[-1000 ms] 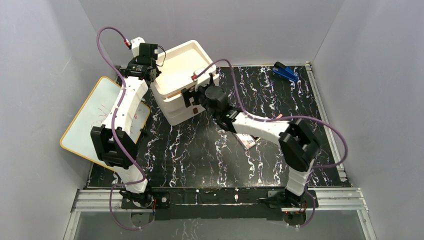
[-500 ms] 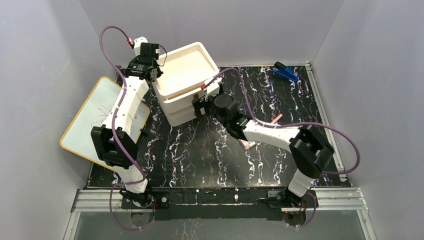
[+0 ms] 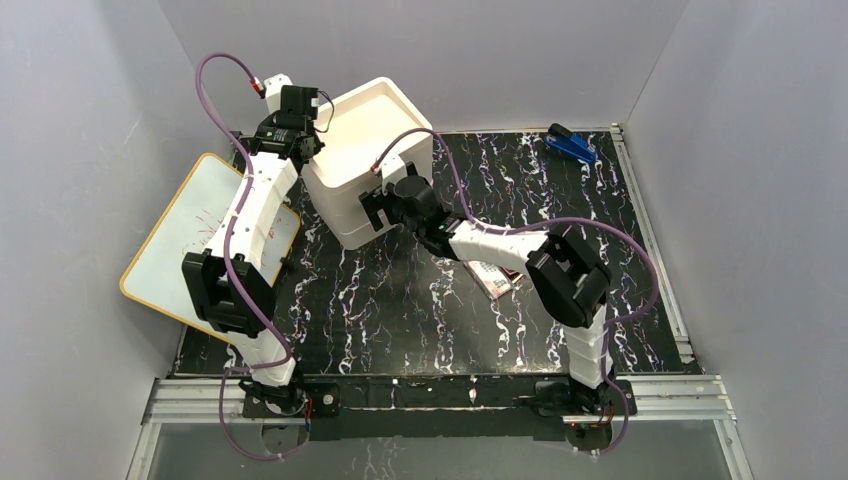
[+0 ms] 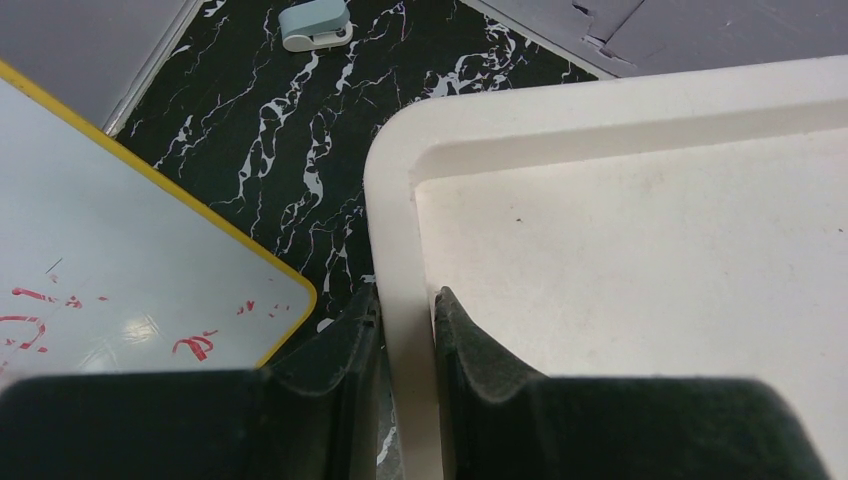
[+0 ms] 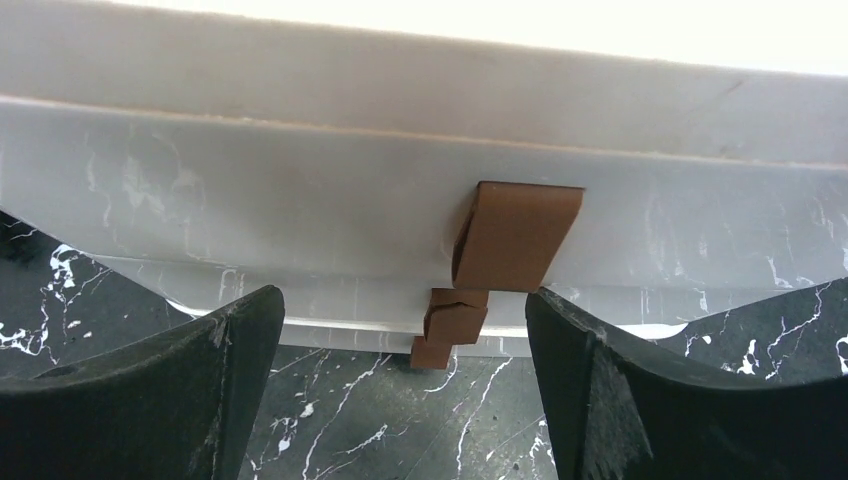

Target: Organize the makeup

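Note:
A white tiered box [image 3: 372, 125] stands at the back left of the black marbled table. My left gripper [image 3: 303, 150] is shut on the rim of its top tray; in the left wrist view the rim [image 4: 400, 230] runs between the fingers of the left gripper [image 4: 405, 300]. My right gripper [image 3: 376, 206] is open and faces the box's front wall [image 5: 250, 200]. A brown latch [image 5: 515, 235] hangs there, between the fingers of the right gripper [image 5: 402, 300], untouched. The multicolour palette [image 3: 492, 280] peeks out from under the right arm. Other makeup is mostly hidden.
A yellow-edged whiteboard [image 3: 190, 230] lies left of the box, overhanging the table's left edge. A blue stapler-like object [image 3: 571, 145] sits at the back right. A small pale teal object [image 4: 315, 22] lies on the table behind the whiteboard [image 4: 120, 290].
The right gripper swung right along the box's front, then back left, still open. The box's top tray turned and has swung back. The left gripper kept its grip.

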{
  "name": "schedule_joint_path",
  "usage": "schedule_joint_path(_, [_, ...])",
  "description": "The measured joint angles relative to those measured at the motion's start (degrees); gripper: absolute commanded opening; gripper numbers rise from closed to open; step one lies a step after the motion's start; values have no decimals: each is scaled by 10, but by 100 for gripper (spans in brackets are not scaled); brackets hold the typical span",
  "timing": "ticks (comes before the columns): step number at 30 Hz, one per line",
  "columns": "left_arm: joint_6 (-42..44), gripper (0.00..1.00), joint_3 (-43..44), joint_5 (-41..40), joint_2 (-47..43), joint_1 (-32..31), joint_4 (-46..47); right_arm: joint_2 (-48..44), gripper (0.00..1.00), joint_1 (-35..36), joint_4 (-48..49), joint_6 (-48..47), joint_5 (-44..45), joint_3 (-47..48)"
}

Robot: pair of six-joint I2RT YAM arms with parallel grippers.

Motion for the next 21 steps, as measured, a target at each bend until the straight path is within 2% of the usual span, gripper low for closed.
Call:
schedule_joint_path(4, [-5,0,0,-4,0,0,0,3,98,-2,-2,0,-3,4])
schedule_joint_path(8, [-5,0,-1,-4,0,0,0,3,83,-3,9,0,-1,-3])
schedule_joint_path(12, [-4,0,-2,-4,0,0,0,6,80,-7,26,-1,3,-11])
schedule_joint_path(17, [-2,0,-2,-4,0,0,0,17,69,-15,33,-4,0,-18])
schedule_joint_path(21, [-2,0,-3,-4,0,0,1,23,47,-30,33,-7,-11,-22])
